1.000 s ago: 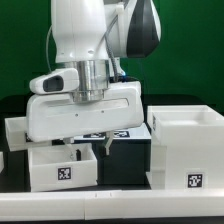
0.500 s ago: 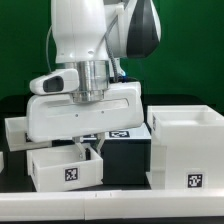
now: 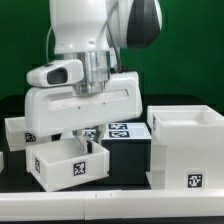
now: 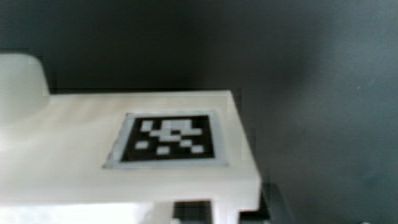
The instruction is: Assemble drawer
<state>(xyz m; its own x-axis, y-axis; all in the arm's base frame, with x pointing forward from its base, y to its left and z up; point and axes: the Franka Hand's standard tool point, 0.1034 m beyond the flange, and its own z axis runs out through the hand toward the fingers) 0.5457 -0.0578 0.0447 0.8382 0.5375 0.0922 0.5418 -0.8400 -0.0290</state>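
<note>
A small white drawer tray (image 3: 66, 164) with a black-and-white marker on its front hangs tilted just above the black table at the exterior view's left. My gripper (image 3: 89, 143) is shut on the tray's far right wall. The tall white casing (image 3: 186, 150) stands at the exterior view's right, open side up, apart from the tray. In the wrist view the tray's white wall (image 4: 71, 150) and its marker (image 4: 173, 139) fill the lower left of the frame, and my gripper (image 4: 228, 208) pinches its edge. A second small tray (image 3: 14, 130) sits behind at the left.
The marker board (image 3: 117, 131) lies flat on the table behind the held tray, between it and the casing. A further white part (image 3: 2, 161) shows at the exterior view's left edge. The green wall stands behind the arm.
The gripper has risen and carried the tray up off the table. The tray has tilted and shifted a little toward the exterior view's right.
</note>
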